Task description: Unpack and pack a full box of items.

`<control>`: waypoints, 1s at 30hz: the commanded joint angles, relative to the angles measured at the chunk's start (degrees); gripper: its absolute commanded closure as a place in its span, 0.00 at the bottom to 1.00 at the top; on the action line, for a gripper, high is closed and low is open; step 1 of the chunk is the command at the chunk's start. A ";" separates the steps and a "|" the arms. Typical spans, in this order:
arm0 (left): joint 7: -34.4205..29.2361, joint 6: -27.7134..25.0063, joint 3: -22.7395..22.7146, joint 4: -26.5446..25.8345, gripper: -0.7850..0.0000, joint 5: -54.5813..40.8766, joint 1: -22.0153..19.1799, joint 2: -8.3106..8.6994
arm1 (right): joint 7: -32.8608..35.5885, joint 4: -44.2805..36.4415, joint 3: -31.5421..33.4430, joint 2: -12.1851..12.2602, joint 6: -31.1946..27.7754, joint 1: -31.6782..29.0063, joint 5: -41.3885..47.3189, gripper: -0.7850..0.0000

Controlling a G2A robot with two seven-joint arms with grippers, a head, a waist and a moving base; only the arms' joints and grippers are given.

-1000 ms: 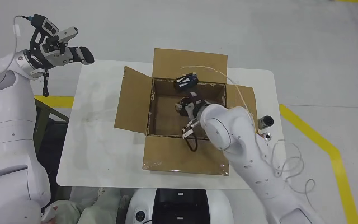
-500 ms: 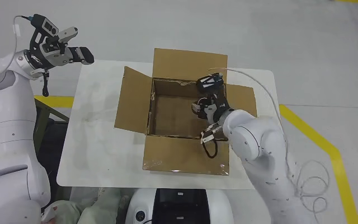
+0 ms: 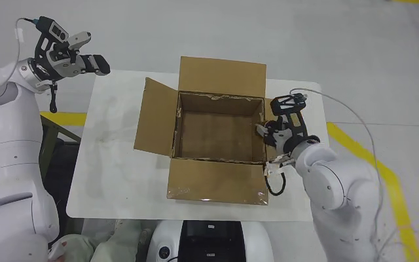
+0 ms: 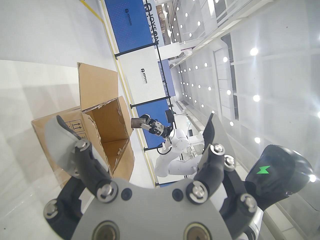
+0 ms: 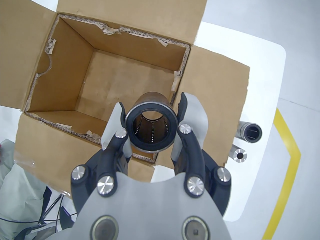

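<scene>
An open cardboard box (image 3: 216, 180) stands mid-table, its inside bare (image 5: 117, 81). My right gripper (image 5: 151, 106) is shut on a dark metal cylinder with a hollow bore (image 5: 151, 128), held in the air over the box's right wall and right flap (image 5: 215, 93). From above, that gripper (image 3: 267, 130) sits at the box's right edge. My left gripper (image 3: 98, 63) hangs beyond the table's far left corner, well away from the box. Its fingers (image 4: 62, 136) are spread wide, open with nothing between them.
Two more metal cylinders (image 5: 250, 131) (image 5: 238, 154) lie on the white table (image 3: 111, 150) just past the box's right flap. The box's left flap (image 3: 157, 118) is folded out flat. A yellow floor line (image 5: 287, 148) runs beside the table.
My right gripper has carried the cylinder from inside the box up and to the right, to the box's right edge. The left arm has stayed put.
</scene>
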 commanded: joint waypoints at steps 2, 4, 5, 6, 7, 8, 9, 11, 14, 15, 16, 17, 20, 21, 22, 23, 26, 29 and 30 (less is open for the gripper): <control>0.00 0.00 0.00 0.00 0.00 0.00 0.00 0.00 | 0.03 -1.85 2.20 0.29 -0.15 -2.40 -0.29 1.00; 0.00 0.00 0.00 0.00 0.00 0.00 0.00 0.00 | -0.01 -2.96 3.68 0.47 -0.28 -4.00 -0.37 1.00; 0.00 0.00 0.00 0.00 0.00 0.00 0.00 0.00 | -0.08 -3.11 4.52 0.57 -0.27 -4.72 -0.62 1.00; 0.00 0.00 0.00 0.00 0.00 0.00 0.00 0.00 | -0.37 -3.11 5.18 0.64 -0.38 -5.22 -0.69 1.00; 0.00 0.00 0.00 0.00 0.00 0.00 0.00 0.00 | -0.56 -3.11 5.80 0.72 -0.49 -5.73 -0.72 1.00; 0.00 0.00 0.00 0.00 0.00 0.00 0.00 0.00 | -0.80 -3.11 6.36 0.78 -0.68 -6.15 -0.59 1.00; 0.00 0.00 0.00 0.00 0.00 0.00 0.00 0.00 | -1.03 -3.11 6.94 0.84 -0.68 -6.56 -0.49 1.00; 0.00 0.00 0.00 0.00 0.00 0.00 0.00 0.00 | -1.31 -3.11 7.94 0.96 -0.87 -7.31 -0.26 1.00; 0.00 0.00 0.00 0.00 0.00 0.00 0.00 0.00 | -1.83 -3.11 8.98 1.12 -1.28 -8.19 0.01 1.00; 0.00 0.00 0.00 0.00 0.00 0.00 0.00 0.00 | -2.00 -3.11 9.21 1.16 -1.37 -8.40 0.11 1.00; 0.00 0.00 0.00 0.00 0.00 0.00 0.00 0.00 | -2.15 -3.11 9.36 1.20 -1.50 -8.56 0.22 1.00; 0.00 0.00 0.00 0.00 0.00 0.00 0.00 0.00 | -2.28 -3.11 9.46 1.24 -1.59 -8.67 0.35 1.00; 0.00 0.00 0.00 0.00 0.00 0.00 0.00 0.00 | -2.64 -3.11 9.37 1.32 -2.03 -8.56 0.45 1.00; 0.00 0.00 0.00 0.00 0.00 0.00 0.00 0.00 | -2.64 -3.11 9.37 1.32 -2.03 -8.56 0.45 1.00; 0.00 0.00 0.00 0.00 0.00 0.00 0.00 0.00 | -2.64 -3.11 9.37 1.32 -2.03 -8.56 0.45 1.00; 0.00 0.00 0.00 0.00 0.00 0.00 0.00 0.00 | -2.64 -3.11 9.37 1.32 -2.03 -8.56 0.45 1.00; 0.00 0.00 0.00 0.00 0.00 0.00 0.00 0.00 | -2.64 -3.11 9.37 1.32 -2.03 -8.56 0.45 1.00; 0.00 0.00 0.00 0.00 0.00 0.00 0.00 0.00 | -2.64 -3.11 9.37 1.32 -2.03 -8.56 0.45 1.00; 0.00 0.00 0.00 0.00 0.00 0.00 0.00 0.00 | -2.64 -3.11 9.37 1.32 -2.03 -8.56 0.45 1.00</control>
